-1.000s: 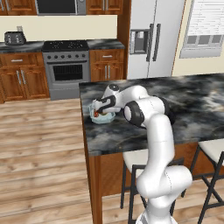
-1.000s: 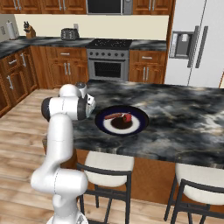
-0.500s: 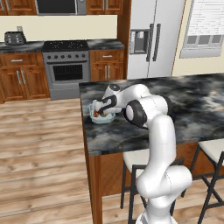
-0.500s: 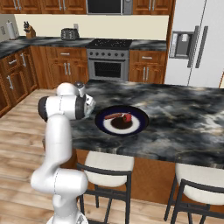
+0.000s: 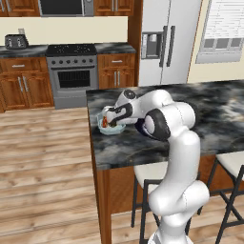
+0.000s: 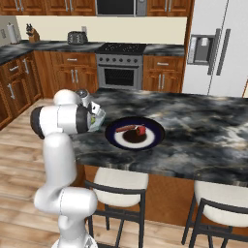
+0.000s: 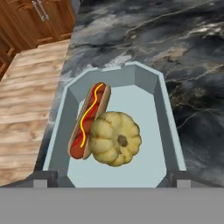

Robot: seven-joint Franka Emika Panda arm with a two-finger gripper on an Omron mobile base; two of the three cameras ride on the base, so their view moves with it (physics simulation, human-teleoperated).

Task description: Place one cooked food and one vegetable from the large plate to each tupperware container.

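Pale blue-green tupperware container (image 7: pixel 151 98) directly under the jaws, near the surface's (image 5: pixel 214 109) left edge, already holding a hot dog (image 7: pixel 89 119) and a yellowish squash (image 7: pixel 115 138) side by side, touching. Hot dog's long axis running away from the gripper (image 5: pixel 110 120), squash against its near end. Jaws wide apart, gripping nothing. Large plate (image 6: pixel 112 131) lying further in along the surface, on the far side of the arm, with a reddish vegetable (image 6: pixel 141 130) and a brown cooked piece (image 6: pixel 127 128) left on it. Likely next: lifting clear and swinging across toward that plate.
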